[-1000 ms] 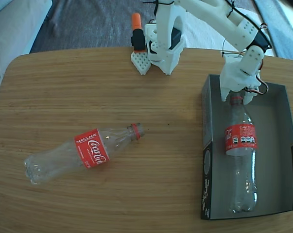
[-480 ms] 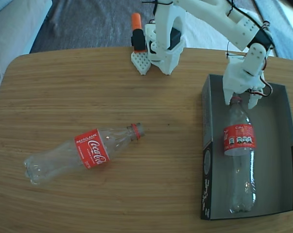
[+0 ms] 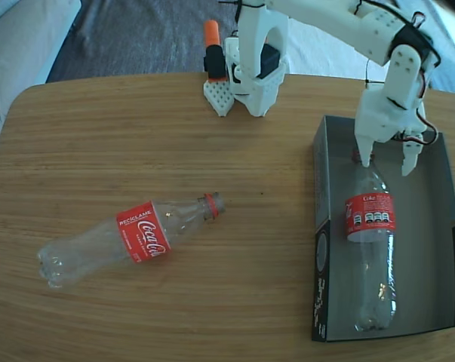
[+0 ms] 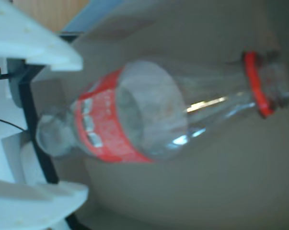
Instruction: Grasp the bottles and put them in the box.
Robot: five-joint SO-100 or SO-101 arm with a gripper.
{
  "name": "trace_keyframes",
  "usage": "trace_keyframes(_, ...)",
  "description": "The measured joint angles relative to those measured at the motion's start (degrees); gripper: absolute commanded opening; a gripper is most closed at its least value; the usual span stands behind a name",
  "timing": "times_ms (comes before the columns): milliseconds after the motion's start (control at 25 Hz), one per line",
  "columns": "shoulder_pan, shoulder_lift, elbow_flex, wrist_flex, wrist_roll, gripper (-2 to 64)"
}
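Note:
One clear Coca-Cola bottle (image 3: 371, 249) with a red label lies lengthwise in the left half of the box (image 3: 431, 226), its neck pointing to the far end. My white gripper (image 3: 386, 164) hovers open over that neck, one finger on each side, touching nothing. In the wrist view the same bottle (image 4: 149, 110) fills the frame on the dark grey box floor (image 4: 206, 187), between the white fingers (image 4: 39, 48) of the gripper (image 4: 84, 127). A second bottle (image 3: 129, 235) lies on the wooden table at the left, its neck towards the box.
The arm's white base (image 3: 253, 68) with an orange part (image 3: 211, 34) stands at the table's far edge. The right half of the box floor is bare. The table's rounded edge (image 3: 16, 105) runs along the left, beside a grey couch.
The gripper went from shut on the boxed bottle's neck to open, and rose a little toward the far right. The bottle stayed in the box.

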Motion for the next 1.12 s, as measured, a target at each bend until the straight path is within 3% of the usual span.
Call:
trace_keyframes(280, 8.17, 0.0, -10.55, 7.56, 0.79, 27.5)
trace_keyframes(600, 23.47, 0.53, -11.43, 13.27, 16.44, 27.5)
trace_keyframes(760, 30.23, 7.29, -4.75, 13.27, 17.31, 27.5)
trace_keyframes(1120, 33.66, 23.55, 17.23, 10.46, 17.31, 28.3)
